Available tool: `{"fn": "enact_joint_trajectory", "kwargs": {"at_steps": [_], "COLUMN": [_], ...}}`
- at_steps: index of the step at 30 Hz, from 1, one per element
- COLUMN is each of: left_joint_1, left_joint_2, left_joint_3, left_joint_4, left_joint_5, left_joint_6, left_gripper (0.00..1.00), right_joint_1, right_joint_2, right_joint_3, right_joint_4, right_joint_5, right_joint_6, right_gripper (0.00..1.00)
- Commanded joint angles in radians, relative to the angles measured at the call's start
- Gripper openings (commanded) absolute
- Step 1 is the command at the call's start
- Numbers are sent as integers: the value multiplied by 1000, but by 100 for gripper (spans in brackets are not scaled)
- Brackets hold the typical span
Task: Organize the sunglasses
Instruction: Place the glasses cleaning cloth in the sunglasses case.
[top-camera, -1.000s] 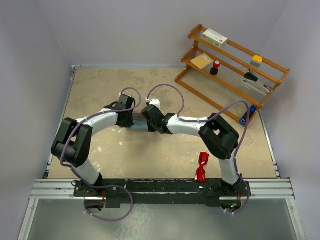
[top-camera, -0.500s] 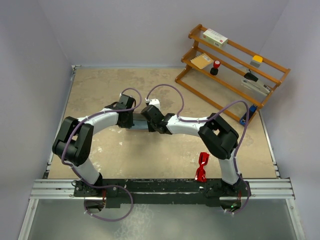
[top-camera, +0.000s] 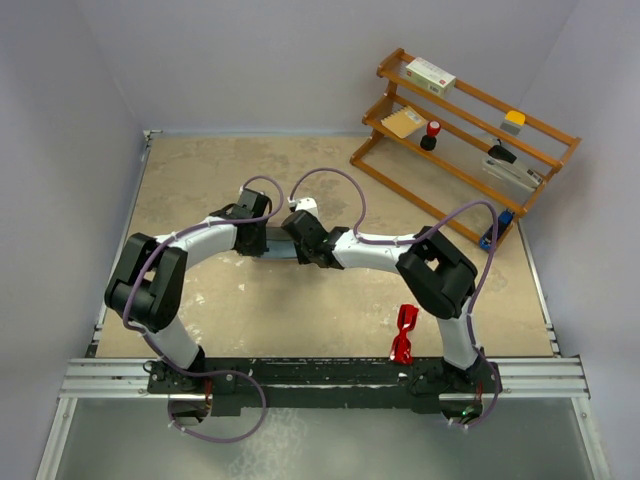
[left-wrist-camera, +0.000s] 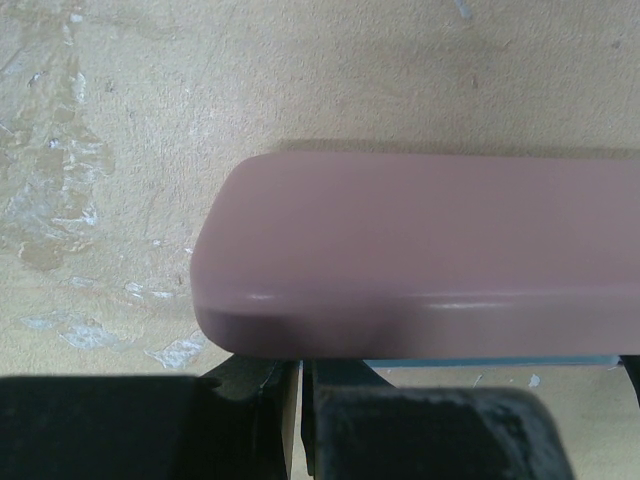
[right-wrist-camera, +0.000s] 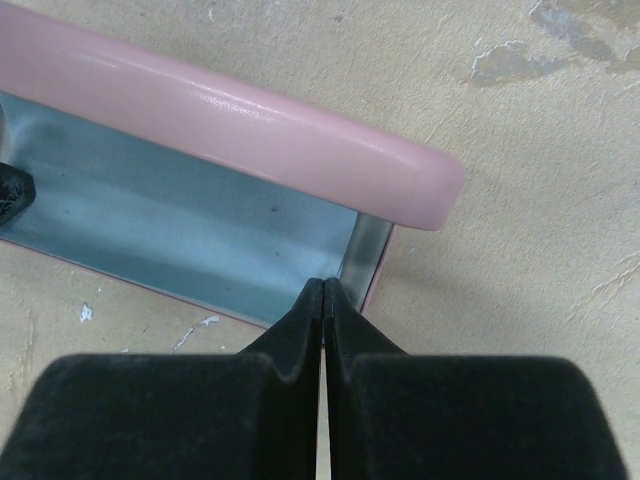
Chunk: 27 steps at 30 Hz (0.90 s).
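The left gripper (left-wrist-camera: 300, 372), jaws pressed together with nothing visibly held, sits at the pink case (left-wrist-camera: 420, 250); the right gripper (right-wrist-camera: 322, 288) likewise; the sunglasses (top-camera: 404, 333) lie back beside the right arm's base, long axis near-to-far, so that arm is nearer.

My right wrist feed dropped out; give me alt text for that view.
The black right gripper, shut, points its tips at the end rim of an open pale pink oblong hard case, blue-grey inside, lying on a scuffed tan table.

Top camera looks down; wrist cameras closely share the pink case (left-wrist-camera: 420, 250).
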Motion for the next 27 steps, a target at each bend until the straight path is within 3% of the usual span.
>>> {"fn": "enact_joint_trajectory", "kwargs": {"at_steps": [1,3,9,13,20,22,24,27], "left_joint_1": [9,8,9,8,7,8,8,8], "left_joint_2": [-7,-8,-25,-53,-106,-120,-133,-138], "left_joint_3": [28,30,30,39,68,73,73,52], "left_joint_4": [17,15,10,1,-37,-40,-31,6], "left_joint_5": [-2,-5,-7,-19,-32,-30,-19,30], "left_joint_6": [4,5,6,7,8,6,0,-17], "left_gripper": [0,0,0,9,12,8,0,0], "right_joint_1": [-3,-3,-3,-3,-3,-3,-3,-3], "right_joint_2": [-2,-12,-51,-77,-114,-120,-119,-106], "right_joint_3": [24,22,3,-5,-3,-4,-5,2], "right_joint_4": [-6,-7,11,28,39,41,45,59], "right_joint_5": [64,68,70,74,68,59,39,-12], "right_joint_6": [-32,-34,-29,-23,-13,-9,1,12], "right_gripper": [0,3,24,27,25,17,0,0]}}
